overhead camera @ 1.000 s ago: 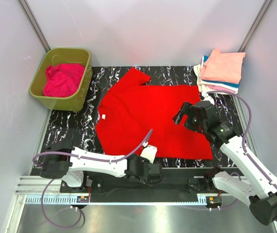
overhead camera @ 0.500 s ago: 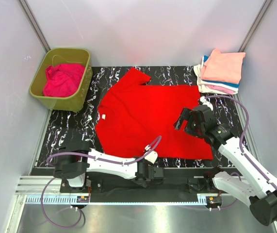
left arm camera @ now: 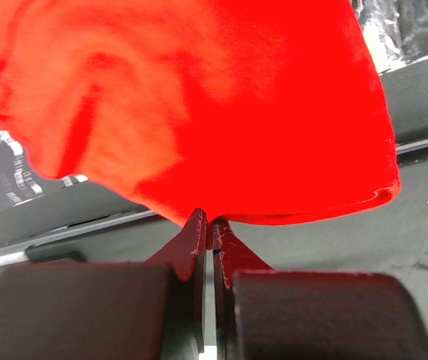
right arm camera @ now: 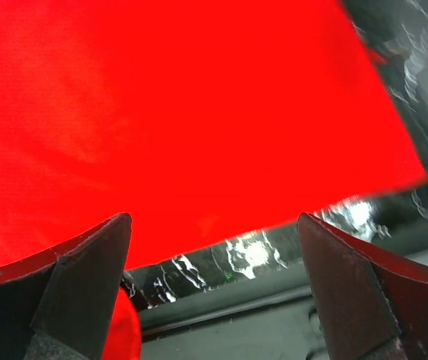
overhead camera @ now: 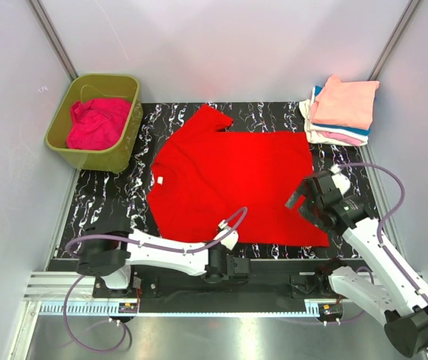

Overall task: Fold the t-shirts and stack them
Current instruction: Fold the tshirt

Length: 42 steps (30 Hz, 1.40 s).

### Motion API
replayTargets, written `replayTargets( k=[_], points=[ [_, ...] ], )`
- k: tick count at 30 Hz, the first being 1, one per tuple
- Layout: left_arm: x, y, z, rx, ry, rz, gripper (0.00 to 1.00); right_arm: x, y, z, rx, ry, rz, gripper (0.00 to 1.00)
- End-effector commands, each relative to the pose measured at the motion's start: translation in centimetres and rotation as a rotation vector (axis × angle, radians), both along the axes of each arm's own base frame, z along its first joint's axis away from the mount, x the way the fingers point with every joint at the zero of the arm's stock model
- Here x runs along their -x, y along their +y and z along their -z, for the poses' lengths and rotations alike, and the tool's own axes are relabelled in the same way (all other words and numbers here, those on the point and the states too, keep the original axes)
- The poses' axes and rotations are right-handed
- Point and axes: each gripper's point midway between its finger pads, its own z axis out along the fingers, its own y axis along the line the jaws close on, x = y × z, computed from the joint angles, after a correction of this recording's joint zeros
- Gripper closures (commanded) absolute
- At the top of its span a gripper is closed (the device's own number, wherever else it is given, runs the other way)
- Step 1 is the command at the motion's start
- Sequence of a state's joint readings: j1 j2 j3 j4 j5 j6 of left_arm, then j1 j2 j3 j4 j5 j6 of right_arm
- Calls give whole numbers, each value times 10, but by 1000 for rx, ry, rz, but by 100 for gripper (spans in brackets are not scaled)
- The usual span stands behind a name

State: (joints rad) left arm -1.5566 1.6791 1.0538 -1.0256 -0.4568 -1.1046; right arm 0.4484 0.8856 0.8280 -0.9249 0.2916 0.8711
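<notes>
The left gripper (left arm camera: 211, 223), pressed together, pinches the near edge of the one bright red cloth t-shirt (overhead camera: 228, 176), which lies flat on the black marbled mat (overhead camera: 116, 195). The shirt's long axis runs left-right, neck label leftward, one sleeve pointing far. The right gripper (right arm camera: 214, 219) hovers spread over its near right corner. Bare mat lies to its left. Beyond are one magenta shirt (overhead camera: 97, 124) in the olive plastic tub (overhead camera: 94, 159) and one folded stack (overhead camera: 345, 105), peach on top.

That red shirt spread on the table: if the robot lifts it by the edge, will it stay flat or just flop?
Probably flop: the red t-shirt lies limp and flat, with soft ripples near the hem where the left pincer pinches it. It looks thin and light, so lifting one corner would likely leave the rest trailing behind.
</notes>
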Motion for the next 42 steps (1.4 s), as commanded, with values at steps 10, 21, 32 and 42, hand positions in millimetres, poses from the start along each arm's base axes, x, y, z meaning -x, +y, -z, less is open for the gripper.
replayTargets(
  k=[10,21,32,42],
  points=[
    [-64,21,-94,217,-132,-111,100,78,-22,38,-200,222,388,0],
    [-149,49,-147,326,-181,-158,100,64,-21,68,-205,210,447,8],
    [-215,93,-174,336,-215,-261,100,53,-31,85,-132,224,524,24],
    [-234,102,-170,373,-188,-298,100,50,-37,107,-123,265,561,37]
  ],
)
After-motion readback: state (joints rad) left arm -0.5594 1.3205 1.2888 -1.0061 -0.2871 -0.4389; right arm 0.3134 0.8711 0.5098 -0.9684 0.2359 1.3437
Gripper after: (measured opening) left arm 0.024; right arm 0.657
